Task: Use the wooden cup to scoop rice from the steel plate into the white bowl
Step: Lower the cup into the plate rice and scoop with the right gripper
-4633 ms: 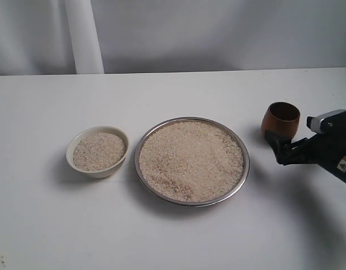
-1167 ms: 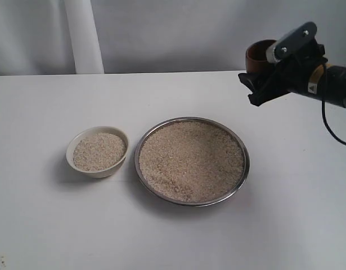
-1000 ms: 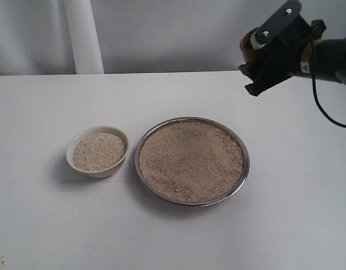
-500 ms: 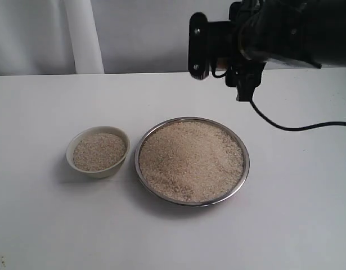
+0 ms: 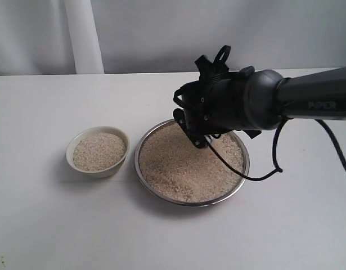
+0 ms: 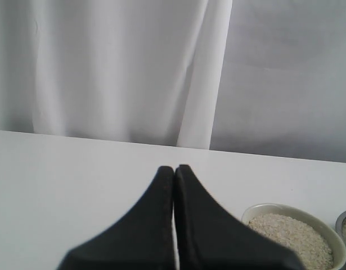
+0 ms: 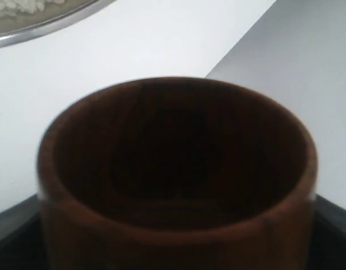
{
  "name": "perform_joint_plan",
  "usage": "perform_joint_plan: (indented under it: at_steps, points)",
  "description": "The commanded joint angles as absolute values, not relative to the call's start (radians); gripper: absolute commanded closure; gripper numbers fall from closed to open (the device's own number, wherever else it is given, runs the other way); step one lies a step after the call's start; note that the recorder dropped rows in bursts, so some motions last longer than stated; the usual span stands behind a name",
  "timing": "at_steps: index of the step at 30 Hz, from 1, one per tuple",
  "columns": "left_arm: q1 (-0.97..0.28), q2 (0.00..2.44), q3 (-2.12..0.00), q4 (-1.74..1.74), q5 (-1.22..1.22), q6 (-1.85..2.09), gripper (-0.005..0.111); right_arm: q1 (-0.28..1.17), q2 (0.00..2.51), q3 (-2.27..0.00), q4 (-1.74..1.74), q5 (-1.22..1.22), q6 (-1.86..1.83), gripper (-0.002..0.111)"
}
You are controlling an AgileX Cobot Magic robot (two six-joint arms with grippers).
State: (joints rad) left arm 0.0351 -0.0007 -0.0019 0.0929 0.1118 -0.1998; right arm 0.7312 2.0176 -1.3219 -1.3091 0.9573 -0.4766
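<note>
A steel plate (image 5: pixel 247 167) heaped with rice (image 5: pixel 184 171) lies mid-table, and the white bowl (image 5: pixel 98 170) to its left also holds rice (image 5: pixel 99 151). My right gripper (image 5: pixel 188 125) hangs over the plate's far side, where the arm's dark body hides the cup in the exterior view. In the right wrist view the wooden cup (image 7: pixel 178 169) fills the picture, its dark inside empty, and the right gripper (image 7: pixel 173 230) is shut on it with black fingers (image 7: pixel 12 225) at both sides. The plate's rim (image 7: pixel 43 25) shows beyond. My left gripper (image 6: pixel 174 169) is shut on nothing, out of the exterior view.
A black cable (image 5: pixel 274 163) loops from the right arm over the plate's right rim. A white post (image 5: pixel 82 36) and a grey backdrop stand behind the table's far edge. The white tabletop (image 5: pixel 173 242) runs round both dishes.
The right arm has swung from low at the right up and leftwards over the plate's far side, carrying the cup. The plate, the bowl and the left gripper have not moved.
</note>
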Motion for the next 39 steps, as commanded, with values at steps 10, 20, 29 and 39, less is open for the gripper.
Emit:
perform_joint_plan:
  at_steps: [10, 20, 29, 39]
  points:
    - [0.030, 0.000, 0.000, 0.088, 0.109, -0.204, 0.107, 0.759, 2.114, -1.329, -1.202, 0.953, -0.459, 0.108]
    - [0.030, 0.000, 0.000, 0.088, 0.109, -0.204, 0.107, 0.759, 2.152, -1.329, -1.106, 0.872, -0.447, 0.108]
    - [0.030, 0.000, 0.000, 0.088, 0.109, -0.204, 0.107, 0.759, 2.183, -1.329, -1.040, 0.811, -0.440, 0.108]
    - [0.030, 0.000, 0.000, 0.088, 0.109, -0.204, 0.107, 0.759, 2.183, -1.329, -0.973, 0.712, -0.384, 0.108]
